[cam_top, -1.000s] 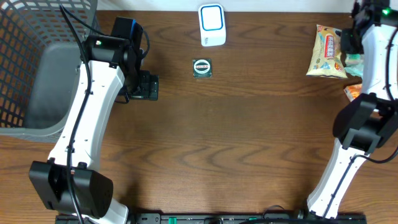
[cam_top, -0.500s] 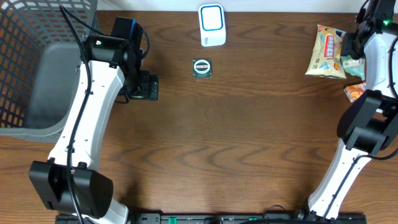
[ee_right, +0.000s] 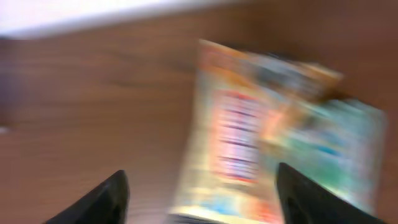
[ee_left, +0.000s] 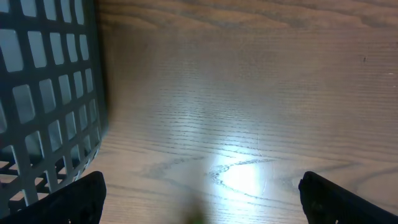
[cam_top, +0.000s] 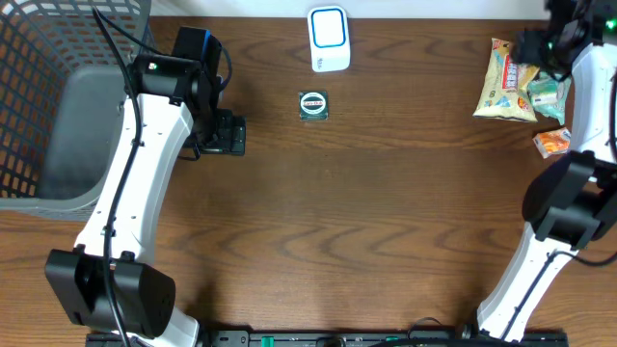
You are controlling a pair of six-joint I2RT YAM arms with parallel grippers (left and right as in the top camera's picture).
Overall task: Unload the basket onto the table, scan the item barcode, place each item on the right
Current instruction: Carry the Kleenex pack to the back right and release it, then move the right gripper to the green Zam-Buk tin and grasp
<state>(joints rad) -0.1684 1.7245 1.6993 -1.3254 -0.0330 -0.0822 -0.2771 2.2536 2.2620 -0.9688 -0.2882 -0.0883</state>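
Step in hand, by judgement: approach to the white-and-blue device for scanning. No item is lifted yet.

Right gripper (cam_top: 533,48) hangs at the upper right of the overhead frame, above the top end of the snack bag (cam_top: 506,82). In the blurred right wrist view its jaws stand apart on either side of the bag (ee_right: 249,137), with nothing clamped.

The bag lies flat on the table (cam_top: 386,222). A green packet (cam_top: 546,93) touches its right edge, and an orange packet (cam_top: 551,143) lies just below that.

Left gripper (cam_top: 224,135) is spread wide over bare wood, just beside the wire basket (cam_top: 39,58), and grips nothing.

Next move, by judgement: leave the bag on the table and move the empty right gripper left toward the white-and-blue device (cam_top: 328,39) at top centre, presumably the scanner. Barcode position cannot be told.

Containers: the basket shows a grey interior (cam_top: 92,125) and no goods are visible inside. A small dark tin (cam_top: 313,104) sits below the device.
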